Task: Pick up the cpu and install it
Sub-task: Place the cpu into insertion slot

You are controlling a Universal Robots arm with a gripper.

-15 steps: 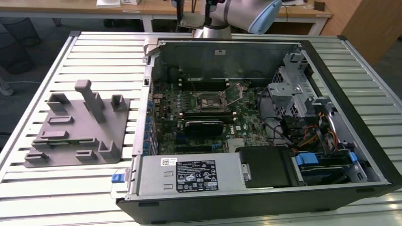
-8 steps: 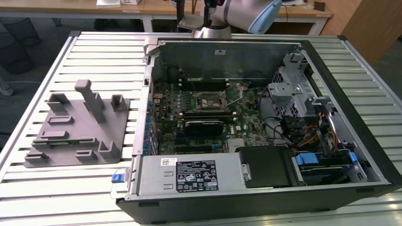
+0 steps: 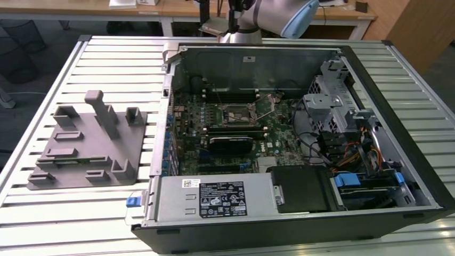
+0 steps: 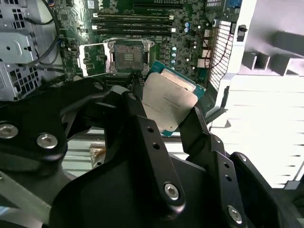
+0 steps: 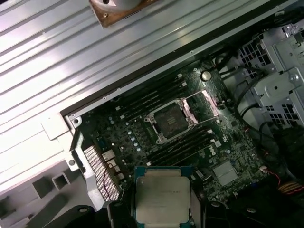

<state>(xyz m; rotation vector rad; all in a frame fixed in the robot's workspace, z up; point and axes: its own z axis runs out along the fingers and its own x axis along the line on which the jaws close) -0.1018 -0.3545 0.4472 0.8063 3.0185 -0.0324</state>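
Note:
In both wrist views my gripper is shut on the cpu, a small flat square chip with a pale silver top and a green edge, held by two opposite sides between the black fingers. The cpu hangs high above the open computer case, silver side toward the cameras. Below it on the green motherboard the empty cpu socket lies with its metal frame flipped open. In the exterior view the socket sits mid-board, and the arm reaches over the case's far wall.
The black computer case lies open on a slatted metal table. A grey plastic tray with upright pegs stands to the exterior view's left. A drive cage and cables crowd the case's right side, and a power supply fills the near end.

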